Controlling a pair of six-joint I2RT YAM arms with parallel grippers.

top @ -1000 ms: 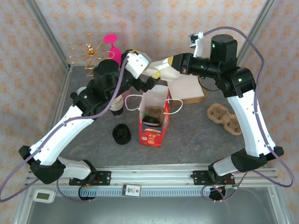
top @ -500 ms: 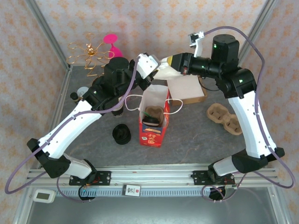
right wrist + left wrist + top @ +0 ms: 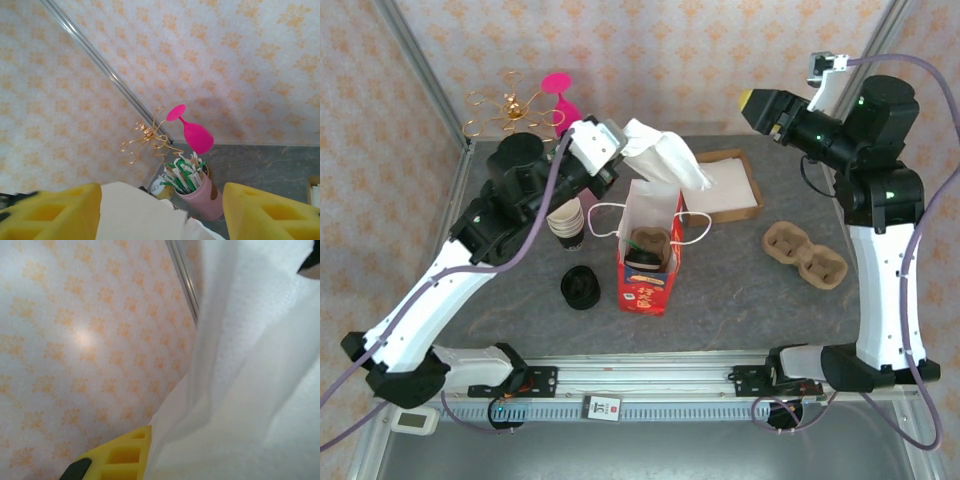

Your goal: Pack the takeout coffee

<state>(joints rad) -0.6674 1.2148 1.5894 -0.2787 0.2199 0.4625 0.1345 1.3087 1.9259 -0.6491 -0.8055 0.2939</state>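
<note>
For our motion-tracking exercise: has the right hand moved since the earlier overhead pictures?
Yes. The right hand has drawn back rightward, away from the red paper bag, leaving the white napkin with the left hand.

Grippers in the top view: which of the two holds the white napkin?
The left gripper: it is shut on the white napkin. The right gripper is open, holds nothing, and is far from the napkin.

Bright, even light; the napkin [image 3: 250,365] blurs up close.
</note>
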